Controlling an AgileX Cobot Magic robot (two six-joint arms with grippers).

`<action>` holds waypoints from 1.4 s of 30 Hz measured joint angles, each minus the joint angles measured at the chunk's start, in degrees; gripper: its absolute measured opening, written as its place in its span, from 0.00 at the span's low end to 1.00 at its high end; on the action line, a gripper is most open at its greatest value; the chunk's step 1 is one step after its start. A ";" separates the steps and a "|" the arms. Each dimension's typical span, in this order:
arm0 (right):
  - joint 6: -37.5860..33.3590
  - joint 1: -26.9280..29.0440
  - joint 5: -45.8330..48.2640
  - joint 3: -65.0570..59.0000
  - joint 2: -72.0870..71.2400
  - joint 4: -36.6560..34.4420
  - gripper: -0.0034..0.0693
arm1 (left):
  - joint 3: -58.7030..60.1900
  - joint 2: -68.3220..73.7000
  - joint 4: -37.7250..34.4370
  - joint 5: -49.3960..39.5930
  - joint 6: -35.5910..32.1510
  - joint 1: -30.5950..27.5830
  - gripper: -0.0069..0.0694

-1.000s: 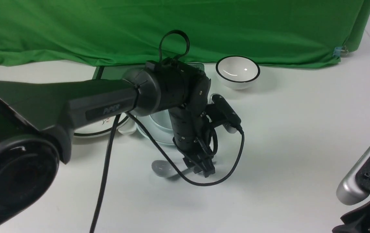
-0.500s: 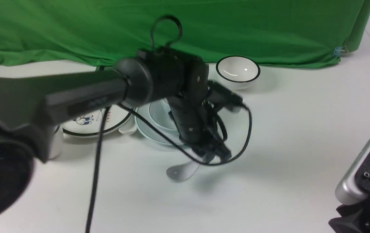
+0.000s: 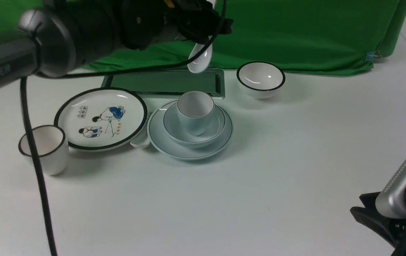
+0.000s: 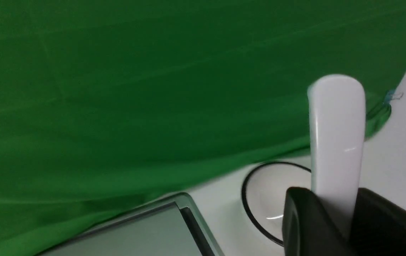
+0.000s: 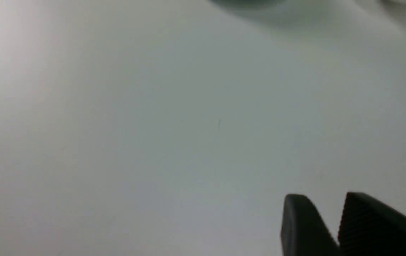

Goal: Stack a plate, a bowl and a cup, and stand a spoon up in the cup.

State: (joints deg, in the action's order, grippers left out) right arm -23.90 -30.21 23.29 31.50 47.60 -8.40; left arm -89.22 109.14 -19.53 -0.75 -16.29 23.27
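A pale blue cup stands in the pale blue bowl, which sits on the pale blue plate at mid-table. The white spoon hangs bowl-down in the air above and a little behind the cup. My left gripper is shut on its handle. In the left wrist view the handle sticks out past the left gripper. My right gripper hovers well above bare table at the near right, jaws slightly apart, nothing between them.
A cartoon plate with a black rim lies left of the stack, and a second white spoon lies between them. A dark-rimmed white cup stands far left. A black-rimmed white bowl and a flat green tray sit behind. The left arm's cable hangs down.
My left arm has lifted the spoon from the table in front of the stack, up and back to above the cup. The stack is now unobscured.
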 joint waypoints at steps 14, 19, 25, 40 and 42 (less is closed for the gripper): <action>-0.58 0.00 -9.53 -0.50 1.32 1.84 0.33 | 8.03 7.06 0.39 11.18 2.14 0.10 0.20; 0.38 0.00 -8.16 -0.29 1.32 1.91 0.33 | 8.08 7.23 2.89 9.03 2.30 0.17 0.20; 1.59 0.00 3.37 3.25 1.32 1.91 0.33 | 8.08 6.89 5.13 6.19 2.30 0.97 0.41; 4.37 0.00 29.36 7.22 -3.68 2.29 0.06 | 8.12 -20.57 12.20 -19.56 2.30 1.33 0.33; 5.43 0.00 23.71 3.87 -6.79 2.29 0.06 | 8.31 -25.73 13.25 -21.93 2.30 1.33 0.20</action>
State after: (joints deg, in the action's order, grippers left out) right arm -18.47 -30.21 47.00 35.36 40.81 -6.11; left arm -80.91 83.41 -6.27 -22.68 -13.99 24.60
